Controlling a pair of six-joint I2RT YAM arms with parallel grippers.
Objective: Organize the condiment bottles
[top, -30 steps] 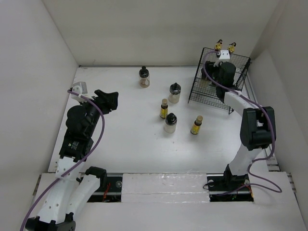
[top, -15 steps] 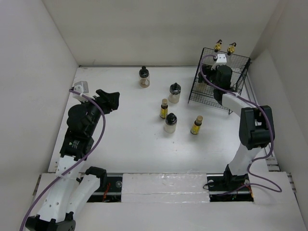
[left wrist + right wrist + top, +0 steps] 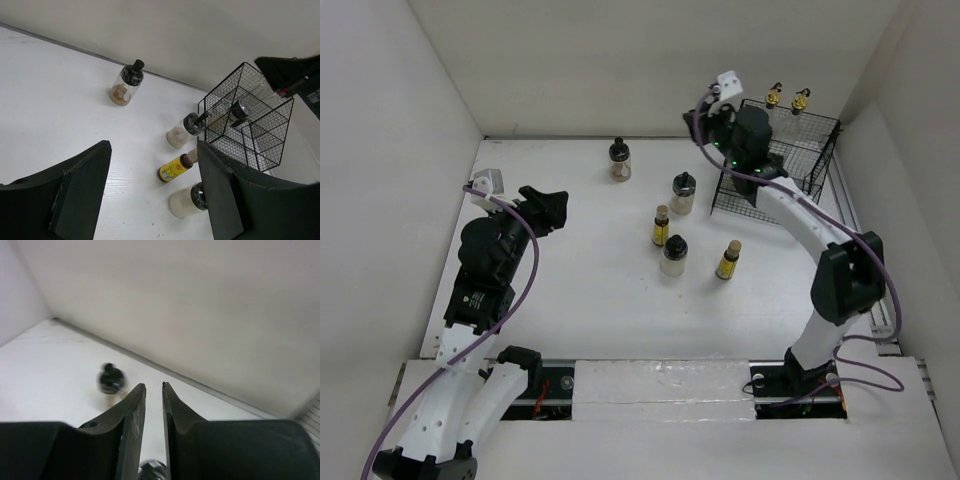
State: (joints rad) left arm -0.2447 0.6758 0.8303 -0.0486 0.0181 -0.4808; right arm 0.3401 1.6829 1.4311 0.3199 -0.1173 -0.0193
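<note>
On the table stand three squat black-capped jars (image 3: 619, 160), (image 3: 683, 192), (image 3: 674, 256) and two small yellow bottles (image 3: 661, 226), (image 3: 728, 260). Two clear bottles with gold pourers (image 3: 775, 95), (image 3: 801, 99) stand at the back of the black wire rack (image 3: 817, 141). My right gripper (image 3: 712, 135) hangs above the rack's left edge, its fingers almost together with nothing between them (image 3: 153, 386); a blurred jar (image 3: 111, 379) shows beyond them. My left gripper (image 3: 545, 208) is open at the far left, facing the bottles, with nothing between its fingers (image 3: 152, 147).
White walls close the table in on three sides. The rack (image 3: 250, 120) stands in the back right corner, close to the nearest jar (image 3: 186, 134). In the left wrist view a yellow bottle (image 3: 176, 167) and another jar (image 3: 187, 201) stand just left of it.
My right gripper has come up out of the rack, swung left toward the back wall, and its jaws have closed. The left arm and the bottles have not moved.
</note>
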